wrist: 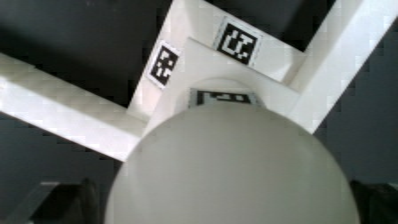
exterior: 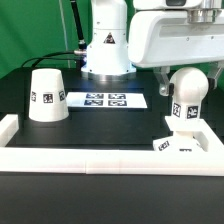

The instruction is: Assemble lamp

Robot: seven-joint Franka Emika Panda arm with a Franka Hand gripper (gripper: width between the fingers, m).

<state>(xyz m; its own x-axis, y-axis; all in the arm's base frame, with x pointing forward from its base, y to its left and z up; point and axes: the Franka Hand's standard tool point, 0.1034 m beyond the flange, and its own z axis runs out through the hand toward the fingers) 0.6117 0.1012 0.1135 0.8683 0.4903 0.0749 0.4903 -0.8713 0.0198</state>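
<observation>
Standing upright on base (exterior: 179, 145): ball-topped bulb (exterior: 187, 92) (white, tagged); gripper (exterior: 178, 62) open.

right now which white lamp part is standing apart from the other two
The shade, alone at the exterior view's left; the bulb stands on the base at the right.

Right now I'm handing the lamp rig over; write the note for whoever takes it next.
Gripper: directly above the bulb; it is open, not shut on it.
Bulb stands upright on the square base, in the corner of the white rails on the exterior view's right.
Shade stands alone on the exterior view's left, beside the marker board.
Done: bulb on base, though whether it is fully seated is unclear.
Left: shade over the bulb.
</observation>
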